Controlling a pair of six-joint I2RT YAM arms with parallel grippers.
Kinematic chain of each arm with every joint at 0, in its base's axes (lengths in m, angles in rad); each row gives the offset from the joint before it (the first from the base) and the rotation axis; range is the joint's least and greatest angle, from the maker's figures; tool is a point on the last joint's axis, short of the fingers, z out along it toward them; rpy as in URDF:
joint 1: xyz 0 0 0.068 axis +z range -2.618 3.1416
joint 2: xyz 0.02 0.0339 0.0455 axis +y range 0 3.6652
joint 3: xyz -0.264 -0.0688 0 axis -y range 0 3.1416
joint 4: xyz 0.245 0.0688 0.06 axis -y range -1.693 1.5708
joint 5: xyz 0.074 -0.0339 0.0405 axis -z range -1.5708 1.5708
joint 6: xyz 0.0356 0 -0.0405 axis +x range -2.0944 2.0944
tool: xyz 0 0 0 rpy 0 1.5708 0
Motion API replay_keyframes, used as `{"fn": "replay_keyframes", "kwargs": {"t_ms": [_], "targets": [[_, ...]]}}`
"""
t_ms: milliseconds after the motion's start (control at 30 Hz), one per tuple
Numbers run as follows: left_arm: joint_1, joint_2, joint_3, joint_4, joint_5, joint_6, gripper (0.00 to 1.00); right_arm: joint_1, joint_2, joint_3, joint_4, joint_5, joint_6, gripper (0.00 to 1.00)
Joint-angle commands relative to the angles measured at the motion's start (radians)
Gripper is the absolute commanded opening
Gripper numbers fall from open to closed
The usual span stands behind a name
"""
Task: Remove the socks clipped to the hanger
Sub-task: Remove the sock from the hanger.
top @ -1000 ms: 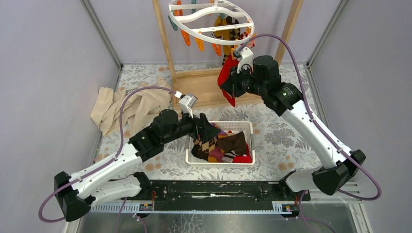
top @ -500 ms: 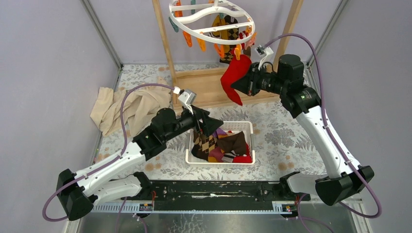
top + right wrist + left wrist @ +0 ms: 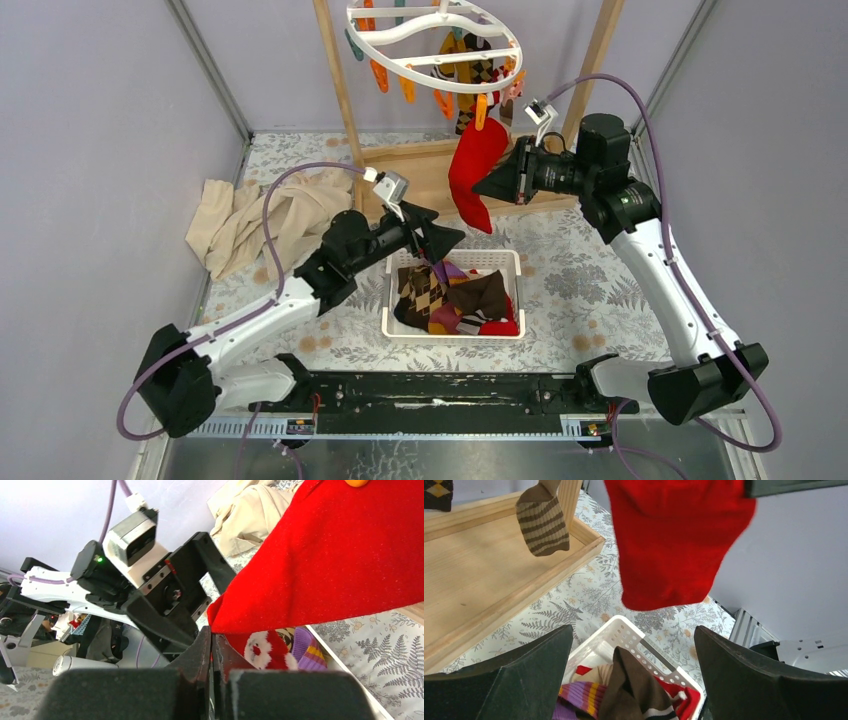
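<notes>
The white ring hanger (image 3: 435,45) hangs from the wooden rack with orange clips under it. A red sock (image 3: 470,165) (image 3: 674,540) (image 3: 340,560) dangles from an orange clip (image 3: 481,112). My right gripper (image 3: 482,186) (image 3: 212,635) is shut on that sock's right edge. An argyle sock (image 3: 480,70) and a brown striped sock (image 3: 544,522) are clipped behind it. My left gripper (image 3: 440,245) (image 3: 633,630) is open and empty, hovering over the far rim of the white basket (image 3: 500,262), just below the red sock's toe. Several loose socks (image 3: 455,300) lie in the basket.
The wooden rack's base tray (image 3: 420,175) sits behind the basket, with posts (image 3: 335,80) (image 3: 595,50) on either side of the hanger. A beige cloth (image 3: 255,220) is heaped at the left. Grey walls close in on both sides.
My right arm swung up and to the right while staying shut on the red sock, which now hangs straighter. The left gripper rose and moved away from me, over the basket's back rim.
</notes>
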Motion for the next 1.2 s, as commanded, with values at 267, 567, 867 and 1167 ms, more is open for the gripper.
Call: {"fn": "replay_keyframes", "kwargs": {"t_ms": [267, 567, 867, 1167], "targets": [[0.095, 0.139, 0.1, 0.306, 0.195, -0.066, 0.98, -0.006, -0.035, -0.005, 0.014, -0.07, 0.016, 0.0], [0.096, 0.192, 0.113, 0.399, 0.254, -0.133, 0.98, -0.005, -0.022, -0.012, 0.017, -0.069, 0.016, 0.0], [0.095, 0.224, 0.132, 0.414, 0.286, -0.153, 0.94, -0.005, -0.02, -0.007, -0.009, -0.049, -0.011, 0.0], [0.095, 0.236, 0.15, 0.349, 0.325, -0.159, 0.54, -0.005, -0.02, -0.01, -0.017, -0.016, -0.014, 0.0]]}}
